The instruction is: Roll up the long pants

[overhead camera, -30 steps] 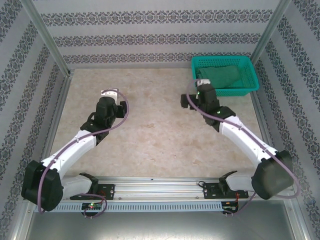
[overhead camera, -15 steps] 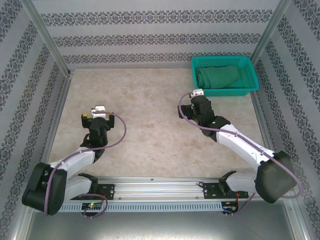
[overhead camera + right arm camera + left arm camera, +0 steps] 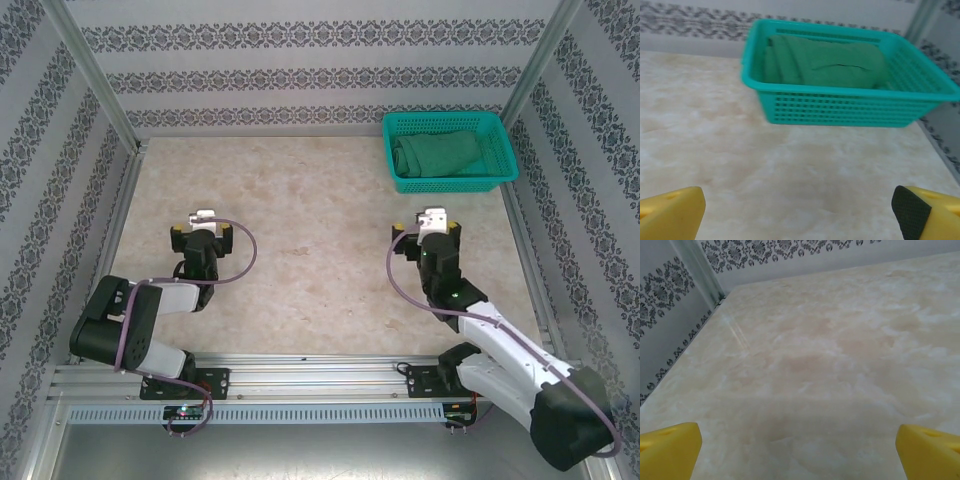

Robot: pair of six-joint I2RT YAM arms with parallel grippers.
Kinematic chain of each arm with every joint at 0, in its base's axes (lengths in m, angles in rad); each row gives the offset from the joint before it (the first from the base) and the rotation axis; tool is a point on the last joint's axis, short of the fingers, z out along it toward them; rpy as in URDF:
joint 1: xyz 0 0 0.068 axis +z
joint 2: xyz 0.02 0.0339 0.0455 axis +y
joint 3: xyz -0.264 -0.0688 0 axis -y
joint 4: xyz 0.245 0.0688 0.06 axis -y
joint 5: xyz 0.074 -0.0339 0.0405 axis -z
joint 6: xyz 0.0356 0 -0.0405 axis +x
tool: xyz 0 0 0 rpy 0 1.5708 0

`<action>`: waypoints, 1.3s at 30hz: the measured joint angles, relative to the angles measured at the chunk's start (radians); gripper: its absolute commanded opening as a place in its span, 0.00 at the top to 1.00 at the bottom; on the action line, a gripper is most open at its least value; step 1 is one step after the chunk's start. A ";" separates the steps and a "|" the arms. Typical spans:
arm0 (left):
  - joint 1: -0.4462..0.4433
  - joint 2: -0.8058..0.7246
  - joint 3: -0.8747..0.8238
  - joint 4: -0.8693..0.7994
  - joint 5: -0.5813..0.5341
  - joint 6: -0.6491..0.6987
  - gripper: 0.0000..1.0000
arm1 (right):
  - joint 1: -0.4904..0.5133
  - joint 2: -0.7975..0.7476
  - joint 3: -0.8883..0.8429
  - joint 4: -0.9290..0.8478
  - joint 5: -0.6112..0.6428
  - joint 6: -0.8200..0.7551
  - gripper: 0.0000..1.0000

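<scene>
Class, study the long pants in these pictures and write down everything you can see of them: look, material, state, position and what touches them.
The long pants are plain dark green soft cloth with no pattern. They are gathered into a thick, rounded bundle, so legs and waist cannot be told apart. Folds show at the left end and one crease crosses the top. The bundle lies inside the basket, toward its left side, at the far right corner of the table. It rests against the basket alone; nothing else touches it.

item: long pants (image 3: 437, 153) | look: plain dark green soft cloth | state: rolled into a thick bundle — layered folds at its left end | pose: lying lengthwise | place: inside teal mesh basket (image 3: 455, 184), far-right corner of table (image 3: 300, 250)
</scene>
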 measured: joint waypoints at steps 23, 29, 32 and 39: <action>0.134 0.105 0.043 0.010 0.304 -0.042 0.00 | -0.312 0.630 -0.028 0.629 -0.494 -0.061 0.02; 0.144 0.105 0.043 0.009 0.329 -0.043 0.00 | -0.314 0.629 -0.018 0.634 -0.537 -0.058 0.02; 0.144 0.105 0.043 0.009 0.335 -0.043 0.00 | -0.314 0.629 -0.013 0.626 -0.530 -0.049 0.02; 0.146 0.105 0.043 0.009 0.341 -0.043 0.00 | -0.300 0.629 -0.008 0.622 -0.455 -0.039 0.02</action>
